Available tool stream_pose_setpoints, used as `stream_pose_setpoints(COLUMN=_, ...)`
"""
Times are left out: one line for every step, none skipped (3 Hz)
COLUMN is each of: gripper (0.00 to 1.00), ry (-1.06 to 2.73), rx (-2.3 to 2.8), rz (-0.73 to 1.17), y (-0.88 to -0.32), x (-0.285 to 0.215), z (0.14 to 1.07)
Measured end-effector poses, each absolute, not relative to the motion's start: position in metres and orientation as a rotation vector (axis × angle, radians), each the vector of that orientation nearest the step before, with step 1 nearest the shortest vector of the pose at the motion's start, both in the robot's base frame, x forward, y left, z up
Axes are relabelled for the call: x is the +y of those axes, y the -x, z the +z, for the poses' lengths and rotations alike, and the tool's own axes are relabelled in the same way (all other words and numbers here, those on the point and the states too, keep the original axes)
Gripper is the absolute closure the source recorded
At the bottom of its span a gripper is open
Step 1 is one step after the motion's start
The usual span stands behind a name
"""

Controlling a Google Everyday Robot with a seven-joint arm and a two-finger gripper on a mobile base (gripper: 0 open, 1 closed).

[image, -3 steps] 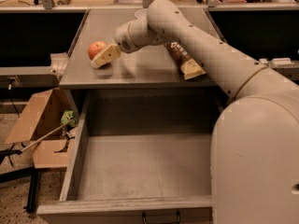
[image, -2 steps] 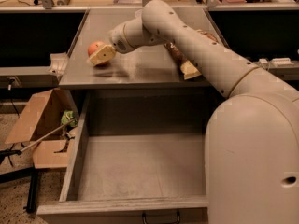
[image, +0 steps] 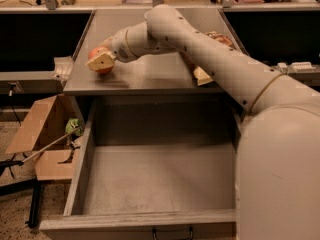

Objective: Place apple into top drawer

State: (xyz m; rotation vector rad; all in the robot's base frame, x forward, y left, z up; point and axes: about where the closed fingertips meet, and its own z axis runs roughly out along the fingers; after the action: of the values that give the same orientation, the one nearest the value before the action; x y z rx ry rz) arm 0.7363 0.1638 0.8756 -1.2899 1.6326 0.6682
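Note:
The apple (image: 96, 53), red-orange, lies near the left edge of the flat grey cabinet top (image: 150, 76). My gripper (image: 101, 62) is right at the apple, and its cream tip covers the front of the fruit. The arm reaches in from the right across the cabinet top. Below, the top drawer (image: 155, 181) is pulled wide open. Its flat grey floor is bare and its small dark handle (image: 171, 232) shows at the bottom edge.
A brown packet (image: 216, 37) with a pale end lies on the right of the cabinet top, partly behind my arm. An open cardboard box (image: 40, 134) with a green item (image: 74, 126) stands on the floor to the left of the drawer.
My gripper has moved left, from beside the apple to over its front. The apple has shifted slightly left. The drawer is unchanged.

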Motion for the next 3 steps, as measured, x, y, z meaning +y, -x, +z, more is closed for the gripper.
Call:
stream_pose_setpoints(gripper=0.92, ry=1.288, rx=1.551, rz=0.683, y=-0.699, x=0.161, z=0.895)
stream_pose_setpoints(gripper=1.0, ry=1.325, rx=1.458, rz=0.729, y=-0.652, x=0.154, z=0.913)
stream_pose_setpoints(gripper=1.0, ry=1.43, rx=1.43, rz=0.836, y=-0.609, x=0.155, z=0.897)
